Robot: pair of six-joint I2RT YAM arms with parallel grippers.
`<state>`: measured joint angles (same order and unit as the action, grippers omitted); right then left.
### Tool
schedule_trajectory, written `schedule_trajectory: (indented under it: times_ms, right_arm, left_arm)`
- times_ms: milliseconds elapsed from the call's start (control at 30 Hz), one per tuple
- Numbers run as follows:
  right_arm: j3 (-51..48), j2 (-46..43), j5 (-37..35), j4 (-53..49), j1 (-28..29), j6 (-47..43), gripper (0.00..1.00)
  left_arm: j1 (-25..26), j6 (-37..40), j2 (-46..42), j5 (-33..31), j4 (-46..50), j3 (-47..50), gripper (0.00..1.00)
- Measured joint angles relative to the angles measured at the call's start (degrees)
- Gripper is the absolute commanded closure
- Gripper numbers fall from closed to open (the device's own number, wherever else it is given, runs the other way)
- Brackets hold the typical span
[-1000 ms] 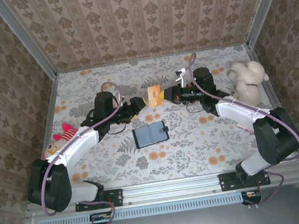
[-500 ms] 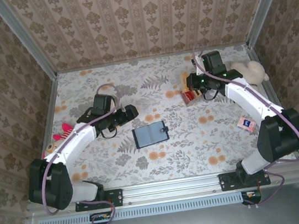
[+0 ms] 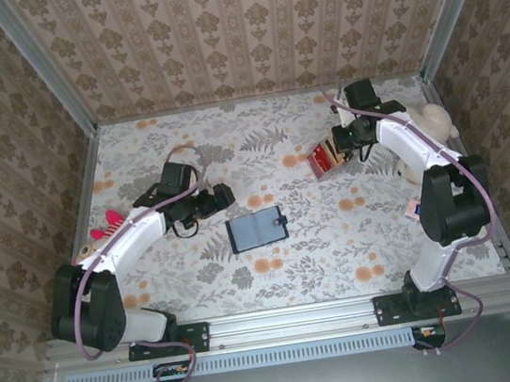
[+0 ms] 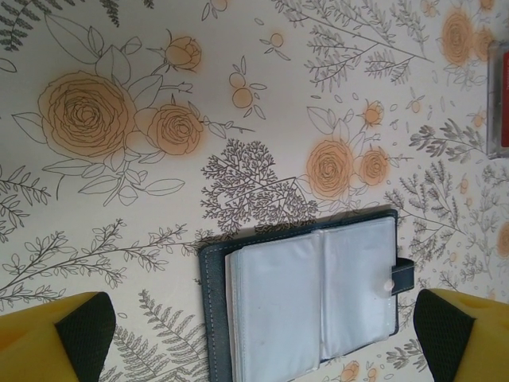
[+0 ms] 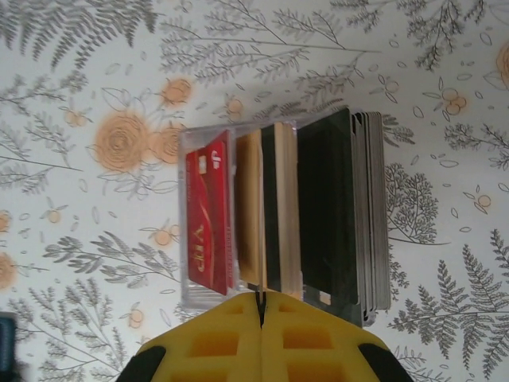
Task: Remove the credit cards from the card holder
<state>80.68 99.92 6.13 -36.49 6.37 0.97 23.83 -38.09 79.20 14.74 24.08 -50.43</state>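
Top external view first: the flowered counter (image 3: 277,283) carries a white plush animal (image 3: 437,120) in the far right corner and a pink striped soft toy (image 3: 107,231) at the left edge, both well away from the work. The card holder (image 3: 256,229) lies open and flat near the middle. The left gripper (image 3: 221,196) hovers just beside its far left corner without touching it, jaws spread wide. From the left wrist, its black pads (image 4: 83,330) straddle the open holder with room to spare. The right gripper (image 3: 347,137) hangs over a clear-walled block of cards (image 3: 328,157) at the far right, jaws pressed shut on nothing. A red card (image 5: 208,223) stands at one end of that block. A small reddish card (image 3: 413,209) lies by the right arm.

The pale sleeves (image 4: 318,294) look blank, and I can't tell whether any card sits inside. To my eye the step is to check them. I'd narrow the left jaws first, come in low at a sleeve mouth, nip only the card's edge and draw it along the sleeve, not upward. The light holder will likely slide, so the right gripper should pin the cover, away from the closing tab (image 4: 402,275).
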Motion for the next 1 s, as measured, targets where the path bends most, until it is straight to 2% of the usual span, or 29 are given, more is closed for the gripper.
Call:
schedule_trajectory:
  times_ms: [600,1000]
  right_arm:
    - [5.2,7.7,5.9,-2.3,-1.6,-5.5,1.0]
    - [8.0,9.0,6.1,-5.8,-1.6,-7.5,0.96]
  left_arm:
    - [0.0,0.0,0.9,0.7,0.0,0.0,0.0]
    - [0.0,0.0,1.2,2.1,-0.5,0.0,0.0]
